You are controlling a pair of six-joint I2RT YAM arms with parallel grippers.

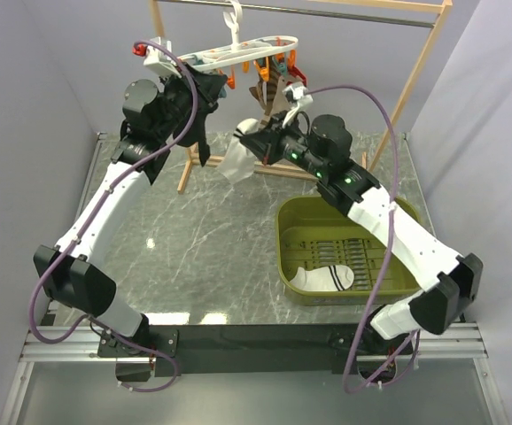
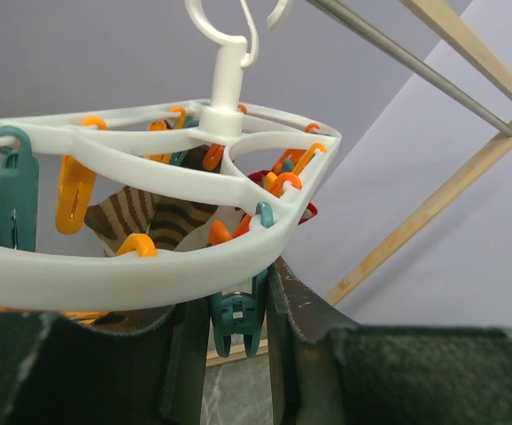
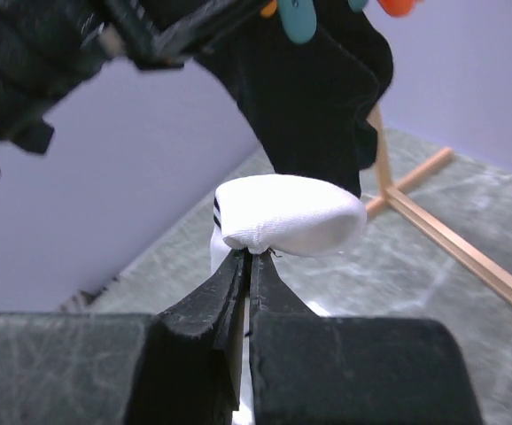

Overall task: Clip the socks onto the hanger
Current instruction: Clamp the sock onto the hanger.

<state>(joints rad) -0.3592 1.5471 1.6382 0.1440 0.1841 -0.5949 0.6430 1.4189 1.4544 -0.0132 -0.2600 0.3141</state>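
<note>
The white hanger (image 1: 238, 55) hangs from the rack's rod, with orange and teal clips. My left gripper (image 1: 210, 86) is up at its near rim. In the left wrist view the hanger rim (image 2: 105, 274) crosses above my left gripper (image 2: 232, 290), whose jaws press both sides of a teal clip (image 2: 236, 320). My right gripper (image 1: 245, 137) is shut on one white sock (image 1: 236, 164), held in the air below the hanger. The right wrist view shows the sock's cuff (image 3: 291, 215) bunched above the closed gripper (image 3: 249, 258). The second white striped sock (image 1: 322, 277) lies in the green basket (image 1: 291, 232).
A black sock (image 1: 205, 137) hangs from the hanger by my left gripper and shows just beyond the white sock (image 3: 318, 97). Brown striped socks (image 1: 271, 88) hang at the hanger's right. The wooden rack frame (image 1: 415, 80) stands behind, and its base bars (image 3: 451, 239) lie on the marble table.
</note>
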